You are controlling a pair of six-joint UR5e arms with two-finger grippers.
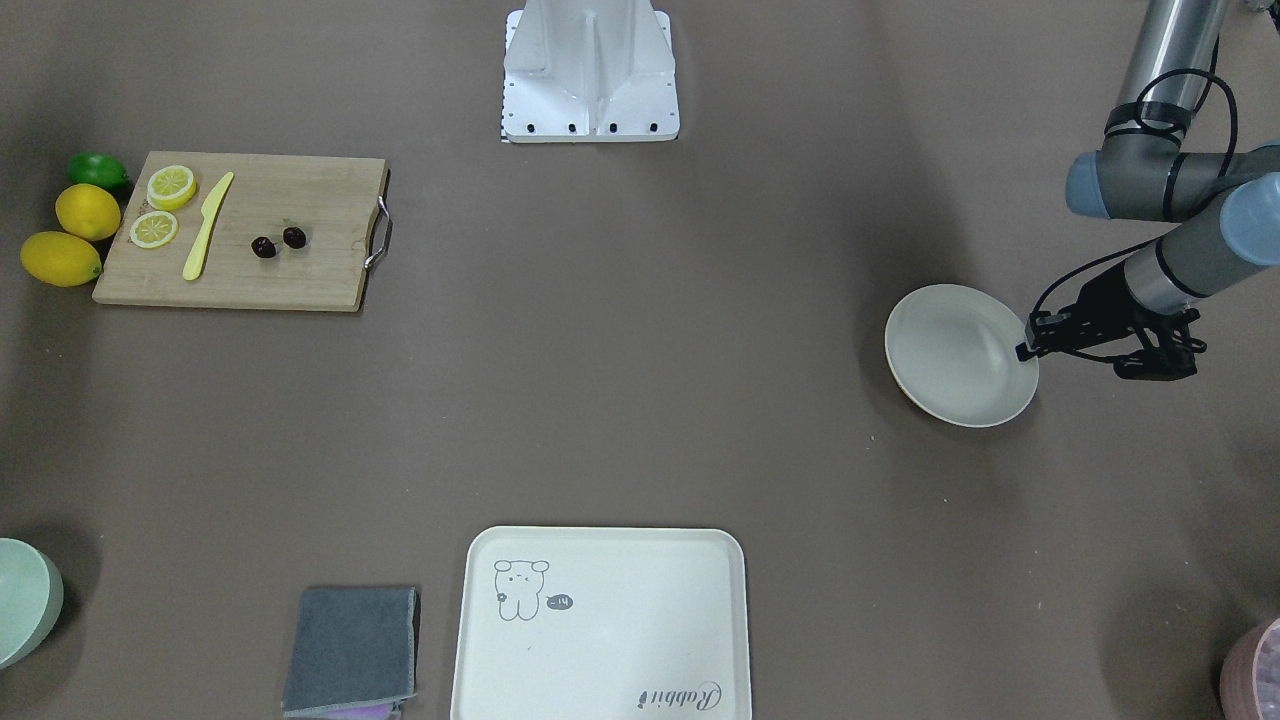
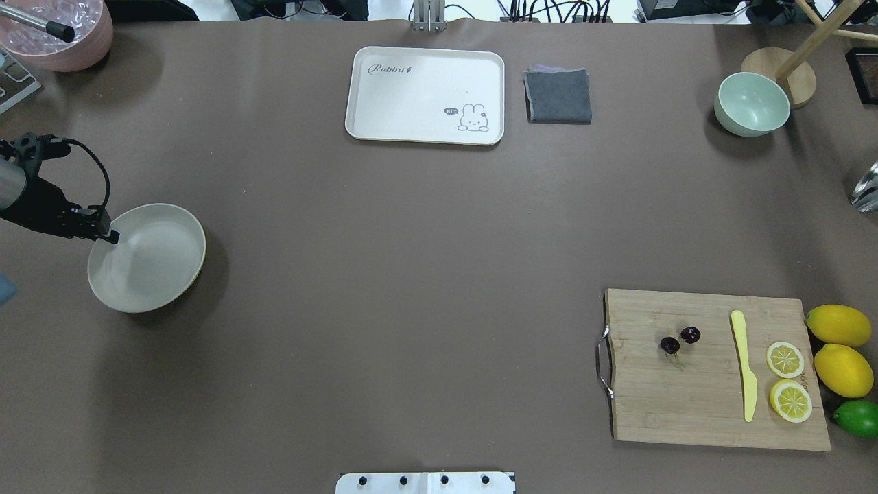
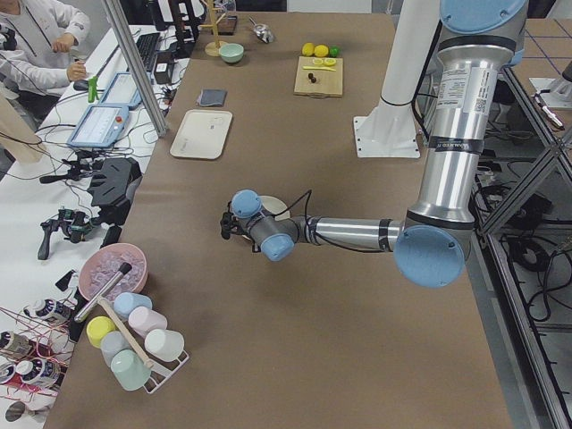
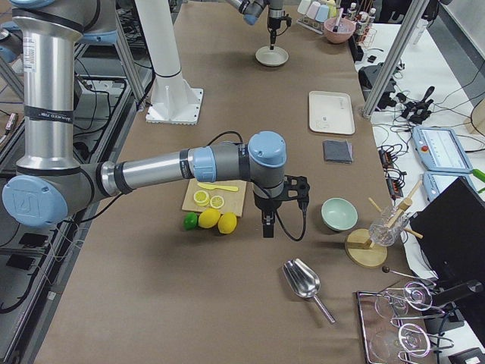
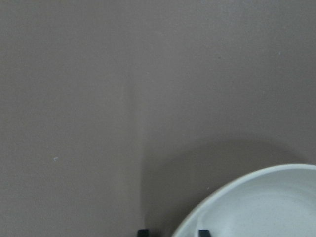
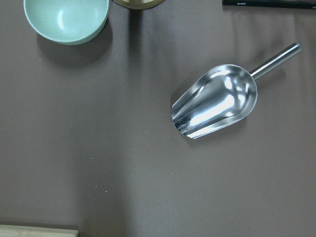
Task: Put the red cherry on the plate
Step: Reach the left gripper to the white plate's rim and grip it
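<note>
Brown surface [image 2: 411, 226] carries all items, and the layout explains the arm positions. Task item, the cherry [image 2: 679, 339], a joined pair, lies on the cutting board [image 2: 686, 405] at the robot's R side, beside the yellow knife [image 2: 744, 363] and lemon slices [image 2: 785, 359], i.e. grouped w/ the other food props. Untouched; no end effector near it.

Target, the plate [image 2: 147, 257], sits well apart at the far L side, so the two must be brought together.

L end effector [image 2: 110, 237] is at the plate's outer rim. Wrist view shows fingertips [image 5: 204, 231] apart, one inside the rim, one outside. Judged: this straddling pos. suits an edge grip, the practical way to hold a shallow dish. Clenched on the rim or not: cannot tell. Broad shadow under the plate hints it may be raised; not confirmed.

R end effector [image 4: 267, 226] hovers past the board's lemon end, near the metal scoop [image 6: 215, 101] and green bowl [image 6: 66, 19]. Released or clenched: cannot tell. Judged: on standby for the pick.
</note>
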